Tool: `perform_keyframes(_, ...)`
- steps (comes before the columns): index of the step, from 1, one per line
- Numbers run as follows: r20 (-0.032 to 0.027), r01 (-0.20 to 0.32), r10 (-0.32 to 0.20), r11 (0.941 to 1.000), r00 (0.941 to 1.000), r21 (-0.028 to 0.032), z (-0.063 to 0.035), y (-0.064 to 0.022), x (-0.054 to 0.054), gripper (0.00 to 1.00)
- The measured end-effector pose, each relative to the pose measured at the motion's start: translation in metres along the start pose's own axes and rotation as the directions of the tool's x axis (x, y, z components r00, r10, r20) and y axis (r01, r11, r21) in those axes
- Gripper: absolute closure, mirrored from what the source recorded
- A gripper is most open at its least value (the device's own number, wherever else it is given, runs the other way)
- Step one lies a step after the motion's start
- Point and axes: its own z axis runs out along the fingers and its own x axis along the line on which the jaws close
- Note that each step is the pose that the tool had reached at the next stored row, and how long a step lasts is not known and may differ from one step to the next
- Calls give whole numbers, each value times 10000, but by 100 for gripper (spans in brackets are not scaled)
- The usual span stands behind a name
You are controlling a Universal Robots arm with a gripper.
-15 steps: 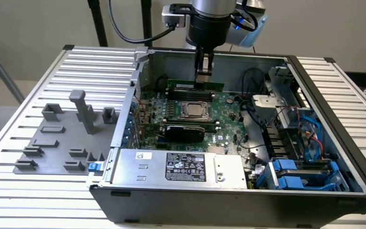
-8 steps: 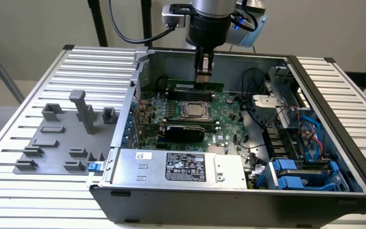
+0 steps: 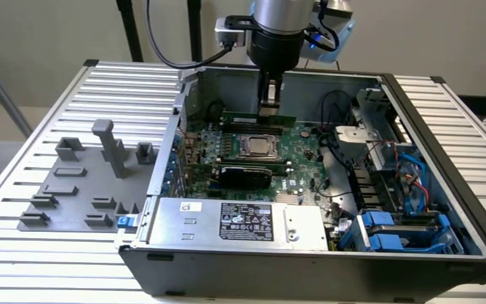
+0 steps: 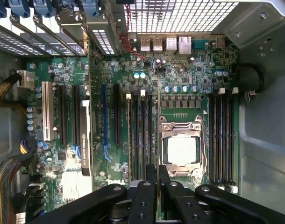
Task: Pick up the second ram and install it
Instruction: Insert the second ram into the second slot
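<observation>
Gripper [image 3: 268, 107] jaws nearly closed, pinching the second ram [image 3: 245, 117]

A plain beige wall [image 3: 40, 31] stands behind the ribbed aluminium table [image 3: 23, 266].

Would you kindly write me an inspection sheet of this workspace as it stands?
Surface: slatted metal table, open computer case on it.
Job's things: the second ram upright above the motherboard slots, beside the processor socket.
Clutter: grey fixture tray beside the case.
Grippers: gripper shut on the second ram, inside the case.
Cables: black cable to the wrist; red and blue wires in the case.
Surroundings: plain wall.
</observation>
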Motion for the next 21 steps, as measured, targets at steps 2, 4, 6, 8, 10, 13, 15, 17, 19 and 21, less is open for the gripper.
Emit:
perform_keyframes(2, -1, 33, -33, 10000, 10000, -1, 36, -1, 1, 86)
perform_keyframes(4, -2, 80, -80, 10000, 10000, -2, 72, -2, 2, 86)
perform_keyframes(6, -4, 121, -121, 9999, 9999, -4, 108, -3, 3, 86)
perform_keyframes(8, -4, 143, -143, 9999, 9999, -4, 145, -4, 4, 86)
perform_keyframes(10, -3, 158, -158, 9999, 9999, -4, 181, -5, 5, 86)
perform_keyframes(13, -6, 177, -177, 9998, 9998, -5, 236, -6, 7, 86)
perform_keyframes(15, -5, 187, -187, 9998, 9998, -5, 272, -7, 7, 86)
perform_keyframes(17, -6, 191, -191, 9998, 9998, -6, 309, -8, 9, 86)
perform_keyframes(19, -4, 192, -192, 9998, 9998, -5, 345, -9, 9, 86)
perform_keyframes(21, -5, 194, -194, 9998, 9998, -5, 381, -10, 10, 86)
